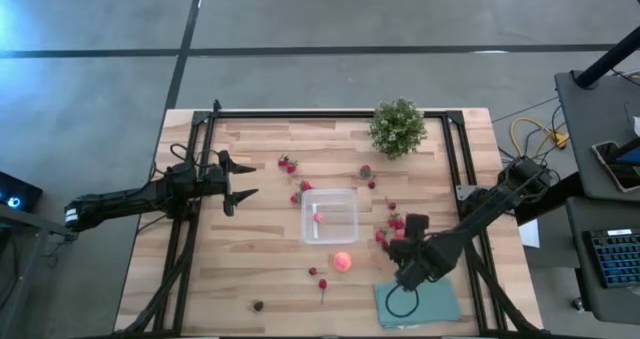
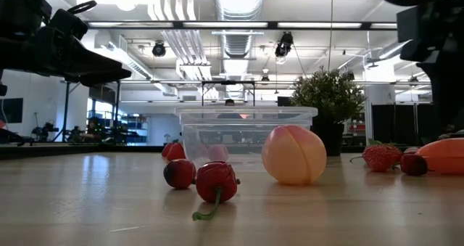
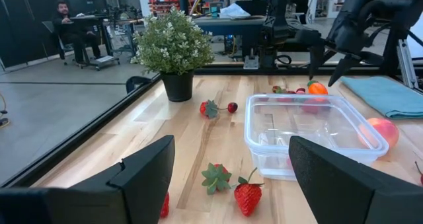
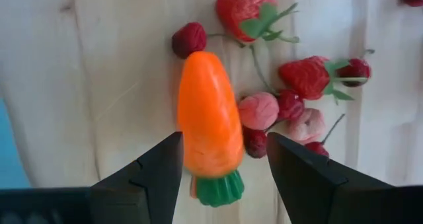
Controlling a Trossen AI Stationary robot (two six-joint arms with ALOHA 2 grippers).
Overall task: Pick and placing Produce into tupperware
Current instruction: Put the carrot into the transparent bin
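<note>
Barely begun: one pink piece [image 1: 319, 217] sits in the clear tupperware [image 1: 330, 216] mid-worktop, while the right end effector [image 4: 223, 159] hangs spread over the toy carrot [image 4: 209, 123] among strawberries [image 4: 310, 75] nearby, left end effector [image 1: 240, 183] spread, idle.

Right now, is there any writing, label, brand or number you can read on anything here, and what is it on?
None can be read.
tupperware: clear plastic, no label showing.
carrot: no print.
peach: no print.
teal cloth: plain.
keyboard beside the table: key markings too small to read.
</note>
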